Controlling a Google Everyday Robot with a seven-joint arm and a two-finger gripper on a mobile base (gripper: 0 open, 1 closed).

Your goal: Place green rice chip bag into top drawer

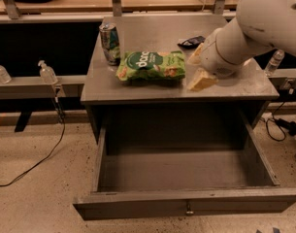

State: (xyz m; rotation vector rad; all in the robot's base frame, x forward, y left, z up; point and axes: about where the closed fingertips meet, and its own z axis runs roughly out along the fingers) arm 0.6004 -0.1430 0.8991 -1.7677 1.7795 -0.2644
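Note:
The green rice chip bag point(150, 66) lies flat on the grey table point(235, 89), near its front edge and left of centre. My gripper point(192, 70) hangs just to the right of the bag, low over the tabletop, with its two cream fingers point(202, 80) pointing left at the bag and spread apart, holding nothing. The white arm point(254, 23) reaches in from the upper right. The top drawer point(186, 205) is pulled fully out below the table, and its inside shows nothing in it.
A green-and-silver drink can point(110, 42) stands just left of and behind the bag. A small black packet point(191, 41) lies behind the gripper. Clear bottles point(47, 72) stand on a low shelf at left, and another bottle point(273, 62) at right. Cables point(36, 159) trail over the floor.

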